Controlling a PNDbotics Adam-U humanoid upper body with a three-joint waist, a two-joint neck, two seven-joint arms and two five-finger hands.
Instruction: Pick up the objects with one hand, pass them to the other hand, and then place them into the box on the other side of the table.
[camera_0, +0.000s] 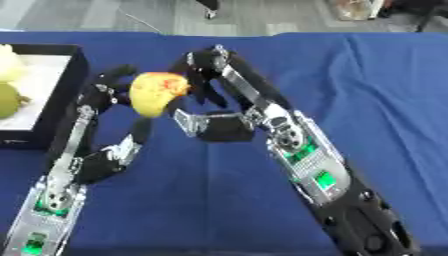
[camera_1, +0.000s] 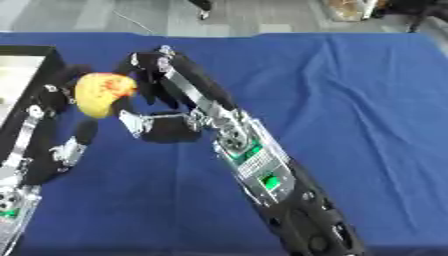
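A yellow fruit with red blotches (camera_0: 156, 92) hangs above the blue table, just right of the black box (camera_0: 77, 75). My left hand (camera_0: 103, 92) reaches up from the lower left. Its fingers curl round the fruit's left side and its thumb (camera_0: 140, 131) stands below it. Coming in from the lower right, my right hand (camera_0: 213, 75) lies against the fruit's right side with fingers pointing down. Its thumb (camera_0: 188, 122) is against the fruit's lower right side. Part of the fruit's right edge is hidden behind the right fingers.
The black box has a white floor and holds a green fruit (camera_0: 7, 100) and a pale yellow one (camera_0: 9, 62) at the left edge. The blue cloth (camera_0: 367, 90) covers the whole table. A grey floor lies beyond the far edge.
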